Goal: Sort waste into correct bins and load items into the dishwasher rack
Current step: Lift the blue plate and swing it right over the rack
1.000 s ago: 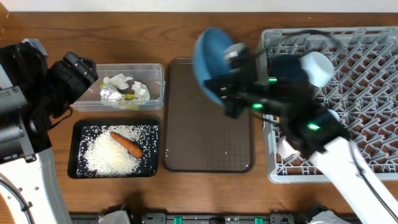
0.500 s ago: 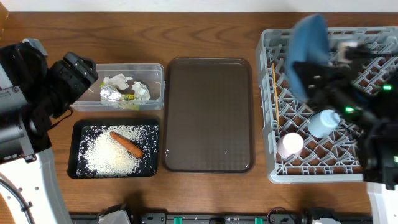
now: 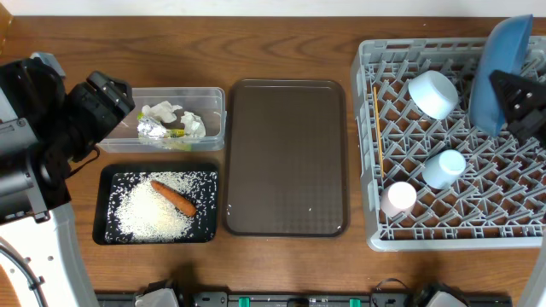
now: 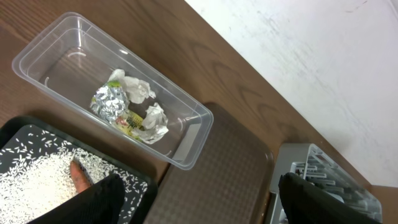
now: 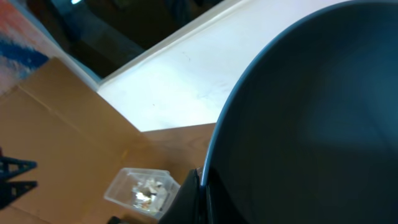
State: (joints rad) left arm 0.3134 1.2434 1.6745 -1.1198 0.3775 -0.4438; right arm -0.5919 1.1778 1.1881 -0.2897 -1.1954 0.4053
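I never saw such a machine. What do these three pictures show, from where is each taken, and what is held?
Two robot arms stand at a wooden table. One camera looks from above; one sits on each wrist. On the table: a clear rectangular plastic tub with crumpled white paper and a silver wrapper, a black tray with rice and an orange carrot, a brown tray, and a grey rack with a white bowl, a light blue cup and a pink cup. The right gripper holds a round blue plate over the rack; the left gripper is open.
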